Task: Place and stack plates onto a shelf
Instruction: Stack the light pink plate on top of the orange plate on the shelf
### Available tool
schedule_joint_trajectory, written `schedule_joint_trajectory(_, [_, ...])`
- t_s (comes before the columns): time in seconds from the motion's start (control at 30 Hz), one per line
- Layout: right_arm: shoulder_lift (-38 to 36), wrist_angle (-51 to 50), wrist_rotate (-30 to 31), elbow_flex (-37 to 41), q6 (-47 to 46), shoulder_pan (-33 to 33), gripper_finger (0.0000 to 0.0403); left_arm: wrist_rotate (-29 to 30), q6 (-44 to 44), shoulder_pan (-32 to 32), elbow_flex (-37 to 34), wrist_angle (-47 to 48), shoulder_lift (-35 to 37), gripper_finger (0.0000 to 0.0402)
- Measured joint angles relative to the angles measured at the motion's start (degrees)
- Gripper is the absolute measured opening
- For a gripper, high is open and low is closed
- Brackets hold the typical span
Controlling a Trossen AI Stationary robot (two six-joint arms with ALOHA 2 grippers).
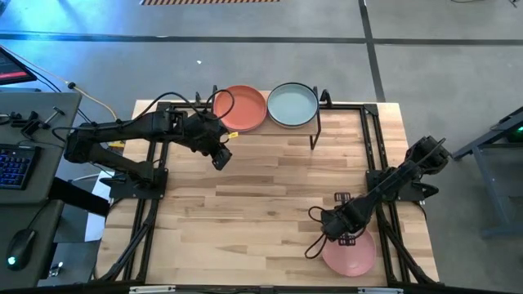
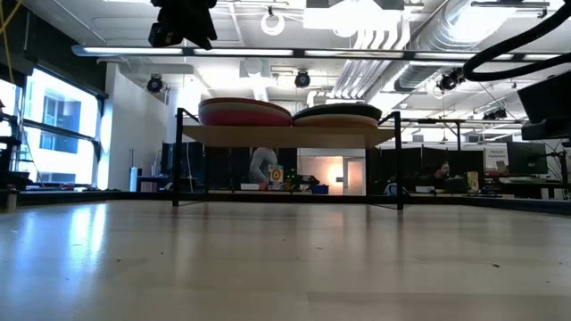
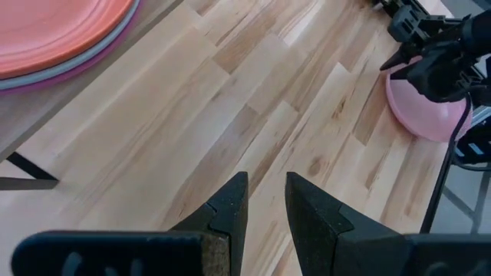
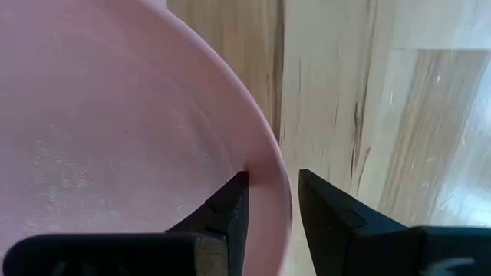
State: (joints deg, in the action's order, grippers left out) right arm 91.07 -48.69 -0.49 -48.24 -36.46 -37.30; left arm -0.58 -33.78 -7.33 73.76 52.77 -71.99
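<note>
Pink plate [image 1: 350,253], near the bench's front right corner: judged stiff, light, slippery-matte, best pinched at the rim. Right gripper [image 4: 270,201] straddled that rim, fingers slightly spread; left gripper [image 3: 265,201] hung empty, fingers narrowly apart, beside the shelf [image 2: 285,136].

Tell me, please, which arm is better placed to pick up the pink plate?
The right. Its pincer already straddles the rim of the pink plate at the table's near right corner, while the left pincer hovers empty beside the shelf.
</note>
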Motion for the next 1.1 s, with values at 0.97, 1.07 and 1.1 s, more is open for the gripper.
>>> schedule_joint_trajectory(0.97, [0.09,-3.31,-4.04,-8.41,-4.9,2.52,0.0,-0.04,4.31,-0.05,0.0,0.11,0.0,0.0079])
schedule_joint_trajectory(1.07, [0.09,-5.73,-2.68,-11.13,-4.84,3.89,0.0,-0.04,4.92,-0.47,0.02,0.12,0.0,0.0078])
schedule_joint_trajectory(1.1, [0.09,-6.4,-2.31,-12.1,-4.8,4.39,0.0001,-0.06,5.18,-0.76,0.02,0.13,0.0,0.0078])
